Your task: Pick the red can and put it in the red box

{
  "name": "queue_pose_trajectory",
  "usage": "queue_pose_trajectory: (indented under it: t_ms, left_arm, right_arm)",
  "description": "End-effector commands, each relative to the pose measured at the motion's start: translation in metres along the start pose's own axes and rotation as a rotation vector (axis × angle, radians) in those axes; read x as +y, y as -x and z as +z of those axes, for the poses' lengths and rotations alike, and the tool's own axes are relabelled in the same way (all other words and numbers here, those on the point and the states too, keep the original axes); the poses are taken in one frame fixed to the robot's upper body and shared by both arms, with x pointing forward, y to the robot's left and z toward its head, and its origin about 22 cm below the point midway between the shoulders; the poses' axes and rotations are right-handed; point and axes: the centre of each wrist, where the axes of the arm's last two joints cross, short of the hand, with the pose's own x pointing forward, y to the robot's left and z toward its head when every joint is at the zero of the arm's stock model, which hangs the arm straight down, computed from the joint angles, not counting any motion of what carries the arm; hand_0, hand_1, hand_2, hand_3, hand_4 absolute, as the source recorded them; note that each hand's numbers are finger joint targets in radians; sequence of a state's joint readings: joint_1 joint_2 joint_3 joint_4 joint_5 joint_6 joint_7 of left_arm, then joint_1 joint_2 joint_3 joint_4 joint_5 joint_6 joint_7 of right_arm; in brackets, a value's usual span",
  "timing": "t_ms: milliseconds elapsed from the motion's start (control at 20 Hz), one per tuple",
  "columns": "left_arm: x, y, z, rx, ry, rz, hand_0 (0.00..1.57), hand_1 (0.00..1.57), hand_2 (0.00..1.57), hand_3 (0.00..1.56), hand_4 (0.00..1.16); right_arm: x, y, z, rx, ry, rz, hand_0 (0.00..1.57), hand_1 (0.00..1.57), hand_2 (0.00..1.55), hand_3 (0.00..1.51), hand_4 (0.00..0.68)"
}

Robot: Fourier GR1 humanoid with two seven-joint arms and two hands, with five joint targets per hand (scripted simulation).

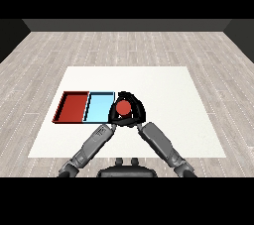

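Curling right hand (135, 106) fingers round red can (123, 107), just right of light blue tray (99, 108). Left hand (113, 117) beside can, fingers unclear. Can likely light, stiff, smooth; best held round sides, mid-height. Red tray (73, 107) further left.

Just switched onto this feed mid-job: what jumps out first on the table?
The red can stands out, just right of the light blue tray, with both black hands closed in on it: the right hand curls round it and the left hand sits at its lower left. The red tray lies further left, beside the blue one, with nothing in it.
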State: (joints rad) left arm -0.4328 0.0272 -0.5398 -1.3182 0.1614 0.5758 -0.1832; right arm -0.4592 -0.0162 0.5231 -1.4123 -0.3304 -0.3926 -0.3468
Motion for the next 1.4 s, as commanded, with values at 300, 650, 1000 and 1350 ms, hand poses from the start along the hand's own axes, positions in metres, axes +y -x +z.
queue_pose_trajectory:
  t_ms: [300, 650, 1000, 1350]
  left_arm:
    - [-0.021, 0.000, 0.009, 0.013, 0.020, 0.008, 1.57, 1.57, 1.57, 1.48, 1.15]
    - [0.012, 0.013, 0.010, 0.048, 0.010, 0.028, 1.57, 1.57, 1.57, 1.49, 1.14]
    - [0.031, 0.003, -0.002, 0.039, -0.061, -0.024, 1.57, 1.57, 1.56, 1.46, 1.12]
    - [0.075, -0.010, 0.008, -0.015, -0.102, -0.108, 1.57, 1.57, 1.57, 1.46, 1.12]
  right_arm:
    - [-0.004, -0.017, -0.021, -0.041, -0.017, 0.063, 0.00, 0.00, 0.00, 0.00, 0.000]
    - [-0.047, -0.068, -0.020, -0.153, 0.091, 0.097, 0.00, 0.00, 0.00, 0.00, 0.000]
    - [-0.080, -0.096, -0.005, -0.234, 0.173, 0.116, 0.00, 0.00, 0.00, 0.00, 0.000]
    - [-0.144, -0.084, 0.028, -0.176, 0.301, 0.149, 0.00, 0.00, 0.00, 0.00, 0.000]
